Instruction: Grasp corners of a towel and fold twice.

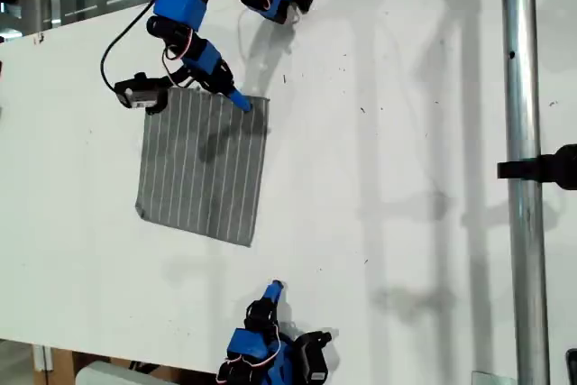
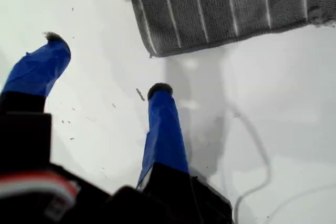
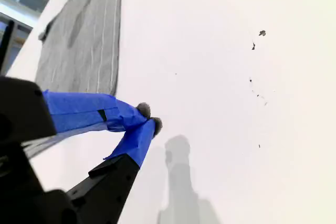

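A grey striped towel is lying flat on the white worktop, toward the exterior view's upper left. My first claw is hovering with jaws spread wide just beside one towel corner. My second claw is pinched closed on nothing, apart from the towel.

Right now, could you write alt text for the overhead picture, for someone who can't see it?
A grey striped towel lies flat on a white table, toward the exterior view's left. One blue robot arm reaches down from the top edge, its tip at the towel's upper right corner. A second blue arm rests at the bottom edge, clear of the towel.
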### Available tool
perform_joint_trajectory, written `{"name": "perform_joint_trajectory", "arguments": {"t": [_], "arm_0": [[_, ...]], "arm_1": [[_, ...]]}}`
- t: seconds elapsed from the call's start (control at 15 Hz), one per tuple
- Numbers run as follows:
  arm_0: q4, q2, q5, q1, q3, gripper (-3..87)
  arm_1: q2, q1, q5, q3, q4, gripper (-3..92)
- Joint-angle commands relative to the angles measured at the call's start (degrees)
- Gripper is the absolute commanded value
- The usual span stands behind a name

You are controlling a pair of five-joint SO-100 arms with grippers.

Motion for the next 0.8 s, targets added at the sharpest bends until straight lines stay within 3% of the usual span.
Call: {"name": "perform_joint_trajectory", "arguments": {"t": [0.0, 0.33, 0.73], "arm_0": [[0.09, 0.26, -0.44, -0.18, 0.00, -2.8], [0.09, 0.26, -0.44, -0.09, 0.00, -2.8], [0.18, 0.26, -0.44, -0.09, 0.00, -2.8]], "arm_1": [[-0.62, 0.18, -0.88, 4.48, -7.56, 31.1], [-15.73, 0.26, -1.32, 7.82, -17.40, 32.9], [-28.21, 0.88, -1.32, 0.18, -19.16, 29.5]]}}
